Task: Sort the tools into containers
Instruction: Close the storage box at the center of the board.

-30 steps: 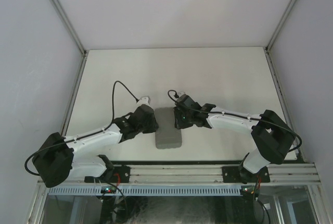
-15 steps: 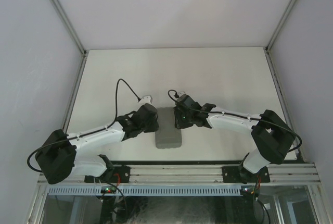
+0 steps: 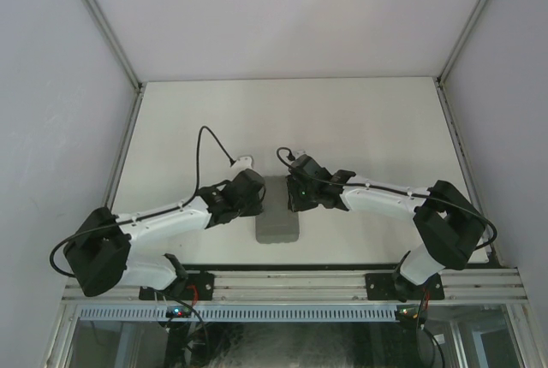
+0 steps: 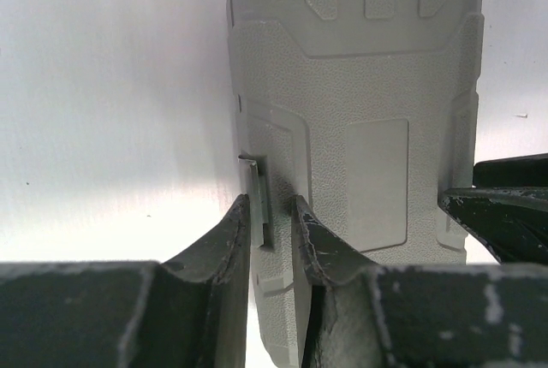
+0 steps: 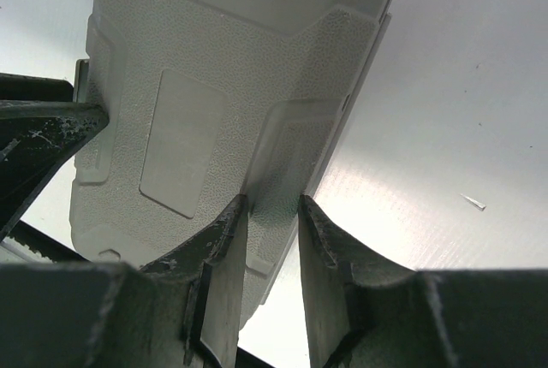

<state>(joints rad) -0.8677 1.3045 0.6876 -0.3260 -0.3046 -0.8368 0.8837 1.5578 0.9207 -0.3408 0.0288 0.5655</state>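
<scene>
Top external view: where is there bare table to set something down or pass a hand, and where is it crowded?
Free: the far half of the table, between the grey case and the back wall; also the strips outside each arm, toward the side walls. Crowded: near centre, where the left gripper and right gripper sit at the case's long edges.

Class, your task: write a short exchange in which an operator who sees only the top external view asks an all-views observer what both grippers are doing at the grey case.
Operator: From above, the wrists hide the sides of the case. What is happening on its left?
Observer: The left gripper straddles a small latch on the left edge; a sliver of gap shows beside it.
Operator: And the right?
Observer: The right gripper is closed on the raised latch on the opposite edge.
</scene>
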